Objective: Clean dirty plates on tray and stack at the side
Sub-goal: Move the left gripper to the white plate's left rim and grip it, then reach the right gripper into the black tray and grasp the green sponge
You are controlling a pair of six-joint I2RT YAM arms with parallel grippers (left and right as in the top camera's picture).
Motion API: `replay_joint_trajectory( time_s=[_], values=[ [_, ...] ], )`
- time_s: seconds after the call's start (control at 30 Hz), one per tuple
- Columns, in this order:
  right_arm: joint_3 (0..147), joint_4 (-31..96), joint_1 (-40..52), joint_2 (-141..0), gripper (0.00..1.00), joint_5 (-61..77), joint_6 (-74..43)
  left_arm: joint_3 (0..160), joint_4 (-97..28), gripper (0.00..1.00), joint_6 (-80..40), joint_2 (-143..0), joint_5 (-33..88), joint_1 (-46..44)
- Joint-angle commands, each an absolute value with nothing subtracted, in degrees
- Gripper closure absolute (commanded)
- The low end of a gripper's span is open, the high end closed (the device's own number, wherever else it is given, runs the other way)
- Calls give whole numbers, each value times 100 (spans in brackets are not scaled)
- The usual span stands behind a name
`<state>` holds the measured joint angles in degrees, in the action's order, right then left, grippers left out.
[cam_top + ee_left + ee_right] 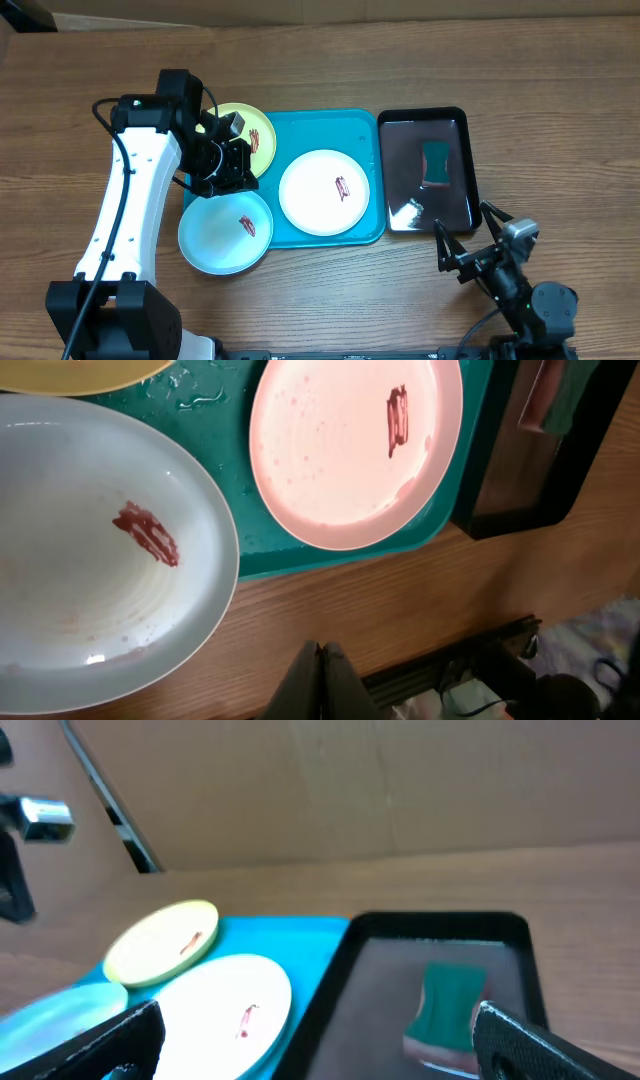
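Observation:
Three dirty plates, each with a red-brown smear, lie on or at the turquoise tray [330, 125]. The white plate [324, 191] sits on the tray's right half. A yellow-green plate [258, 128] overlaps its far left corner. A pale blue plate [225, 232] hangs over its near left corner onto the table. My left gripper [232, 172] hovers between the yellow-green and blue plates, shut on nothing. In the left wrist view its closed jaws [322, 660] point past the blue plate [90, 550] and white plate [350, 450]. My right gripper [462, 217] stands open near the table's front.
A glossy black tray [410, 160] lies right of the turquoise one, with a green sponge [436, 165] in it. The right wrist view shows that sponge [450, 1005] between my spread fingers [540, 1040]. Cardboard walls stand behind the table.

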<state>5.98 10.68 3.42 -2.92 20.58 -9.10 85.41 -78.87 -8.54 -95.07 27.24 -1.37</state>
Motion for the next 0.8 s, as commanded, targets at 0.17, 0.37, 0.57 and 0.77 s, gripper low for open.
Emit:
replay_joint_trajectory(
  time_s=[0.17,0.37,0.57,0.77],
  values=[
    [5074,3815,325,-3188,0,1743,-486,8510,-7688,86,-1492,-9553,2023,-462],
    [8263,7078,325,-6379,0,1638,-257,8510,-7520,57,-2080,-9553,1094,-932],
    [9196,7673,331,-8114,18,2790,-364,8348,-7247,67,-2147,-9557,941,-1216],
    [9194,7631,545,-9091,32,1984,-480,7861,-6718,59,-2147,-9559,943,-1310]
  ],
)
